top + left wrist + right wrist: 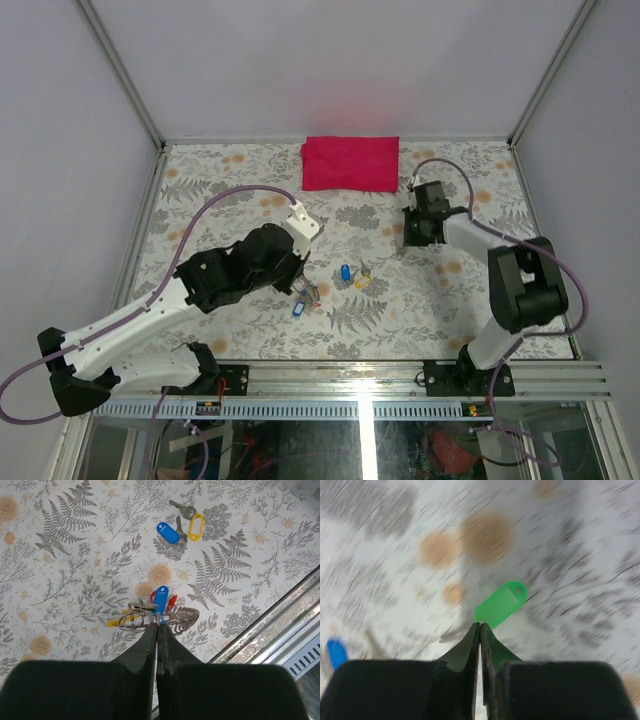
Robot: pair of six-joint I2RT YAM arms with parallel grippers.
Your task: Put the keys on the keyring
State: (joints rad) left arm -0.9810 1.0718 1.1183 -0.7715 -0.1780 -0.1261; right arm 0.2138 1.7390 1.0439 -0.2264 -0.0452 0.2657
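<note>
At my left jaws: closed right down, tips together. From the wrist view they look nipped onto the keyring (134, 621) where its wire meets them.
On that keyring: a small bunch lies fanned just past my tips. It shows a blue tag (160, 600), a red tag (171, 602) beside it and a yellow piece (115, 622) poking out sideways. Whether each is truly threaded on the wire I cannot tell.
At my right jaws: also closed right down. The near end of the green-tagged key (500, 603) sits at the tips, and I judge it pinched. That view is blurred, and the metal part is only a smear.
Between my two arms, on the bench (250, 165): a loose pair, the blue-tagged key (345, 272) and the yellow-tagged key (362, 282). They lie just beside each other and apart from the ring's bunch.
Far edge of the bench: a red cloth (350, 163), well apart from the keys and no part of this job.
Done, as I judge it: at best, the bunch at my left tips is already on the ring.
Left to do: the green one has to go on, then the loose blue and yellow pair.
What the next move calls for: bringing my right jaws across to the left ones and lining the green key's hole up with the ring's split. That is fiddly with wire so thin.
</note>
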